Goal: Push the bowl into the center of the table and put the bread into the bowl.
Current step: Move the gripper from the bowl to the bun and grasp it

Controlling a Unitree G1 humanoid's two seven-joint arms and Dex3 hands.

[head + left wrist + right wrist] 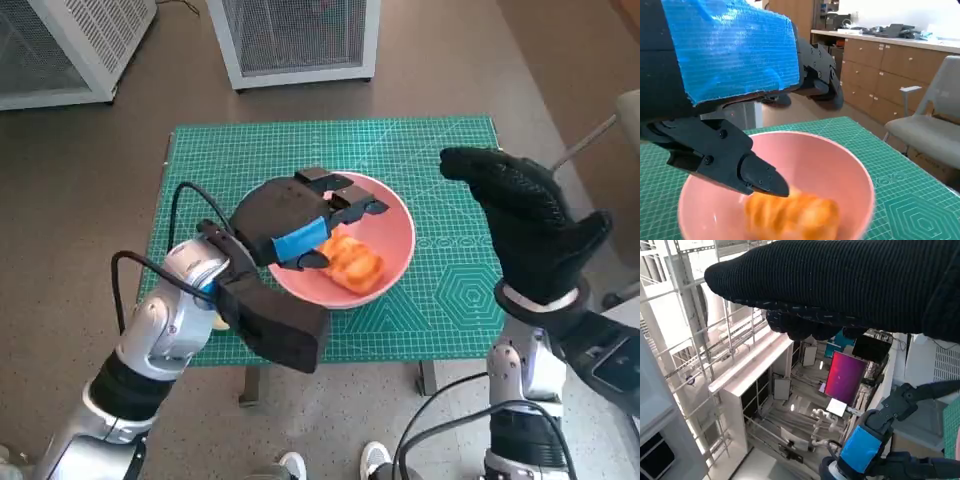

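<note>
Left hand [300,225]: black, blue tape on its back, poised over the left part of the bowl. Fingers [740,167] spread, holding nothing; one fingertip sits just above the bread, contact not determinable.

Bread [352,262]: orange-brown loaf piece, lying inside the bowl on its near side. Long axis runs from far-left to near-right across the table; neither end distinguishable as a front.

Bowl [400,225]: pink, on the green cutting mat [440,160], roughly at the table's centre.

Right hand [525,215]: black knitted glove, raised at the table's right, well apart from the bowl. Fingers extended and loosely together, empty.

Step in hand, by judgement: release and withdrawal. Best done by lifting the left hand straight up, fingers kept apart, so no fingertip drags the bread or catches the rim and shifts the bowl.
</note>
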